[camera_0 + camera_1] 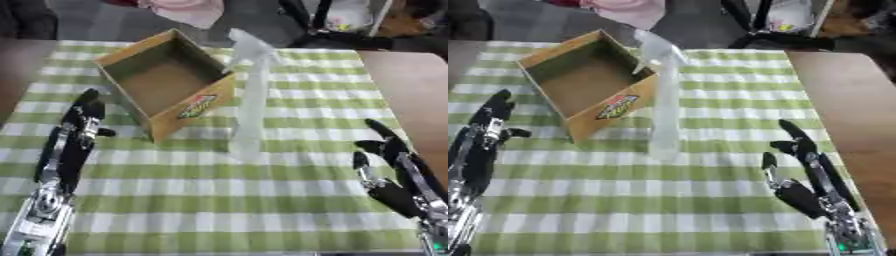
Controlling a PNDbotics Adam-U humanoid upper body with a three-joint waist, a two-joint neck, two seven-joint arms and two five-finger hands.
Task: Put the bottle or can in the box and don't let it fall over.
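A tall clear spray bottle (250,100) with a white trigger head stands upright on the green-checked cloth, just right of an open cardboard box (166,80). The box is empty and has a logo on its near right wall. My left hand (80,125) hovers open above the cloth left of the box, fingers slightly curled and pointing away. At the lower right my right hand (389,165) is open too, fingers up, well apart from the bottle. Neither hand touches the bottle or the box.
The checked cloth (219,200) covers most of the table; bare brown tabletop (411,90) shows on the right. Pink cloth (188,10) and dark chair legs (306,15) lie beyond the far edge.
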